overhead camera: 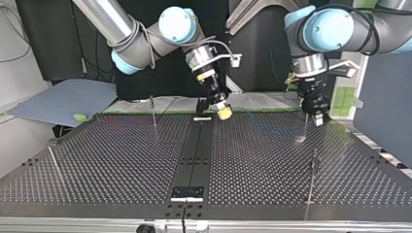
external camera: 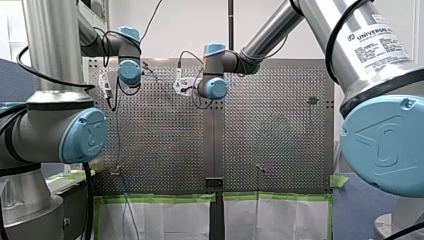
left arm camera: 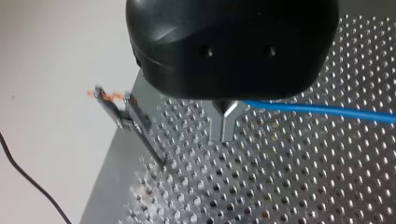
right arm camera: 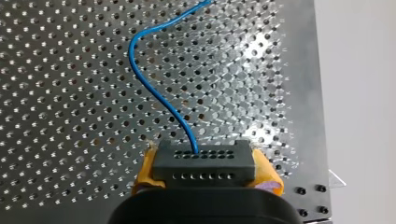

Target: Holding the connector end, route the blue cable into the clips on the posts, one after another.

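Observation:
The blue cable curves over the perforated table from a dark grey connector block. My right gripper is shut on that block, its yellow pads on either side. In the top view this gripper hangs over the table's far middle. My left gripper, black with metal fingers, is shut on the blue cable, which runs off to one side. Beside it a thin post with a clip stands near the table's edge. The top view shows my left gripper at the far right.
Thin posts stand on the table: one at the near right, one at the far left and one at the left edge of the top view. A dark strip runs down the table's middle. A blue-grey sheet lies beyond the left corner.

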